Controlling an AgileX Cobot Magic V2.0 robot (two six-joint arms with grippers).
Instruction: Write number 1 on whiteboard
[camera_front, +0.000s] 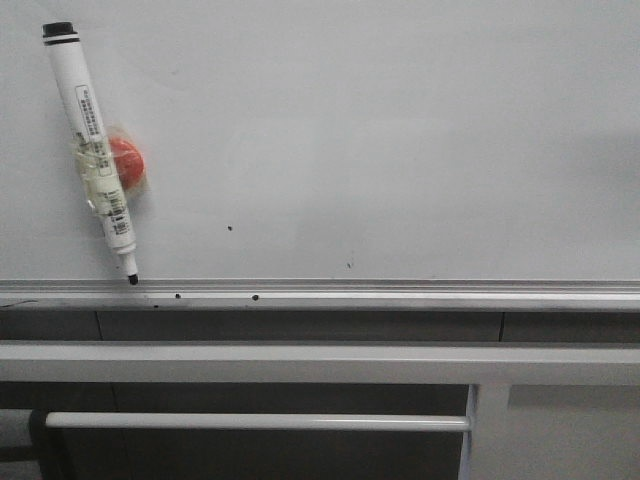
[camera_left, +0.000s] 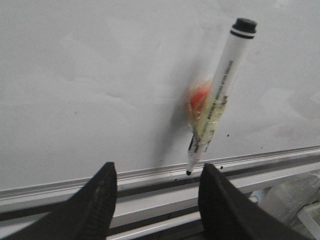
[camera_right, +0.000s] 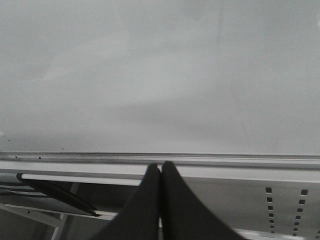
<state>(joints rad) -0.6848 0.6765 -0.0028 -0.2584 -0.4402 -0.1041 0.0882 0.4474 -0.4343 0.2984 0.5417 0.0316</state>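
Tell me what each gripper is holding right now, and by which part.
Nothing is held. The left gripper is open, short of the marker stuck to the whiteboard. The right gripper is shut on nothing.

Your front camera faces the pale grey glossy whiteboard (camera_front: 400, 130) squarely from close by, its silver aluminium bottom rail (camera_front: 400, 292) crossing low. Your left wrist camera looks up at it obliquely, sharing the white black-capped marker (camera_left: 217, 95). Your right wrist camera faces a bare stretch, sharing the rail.
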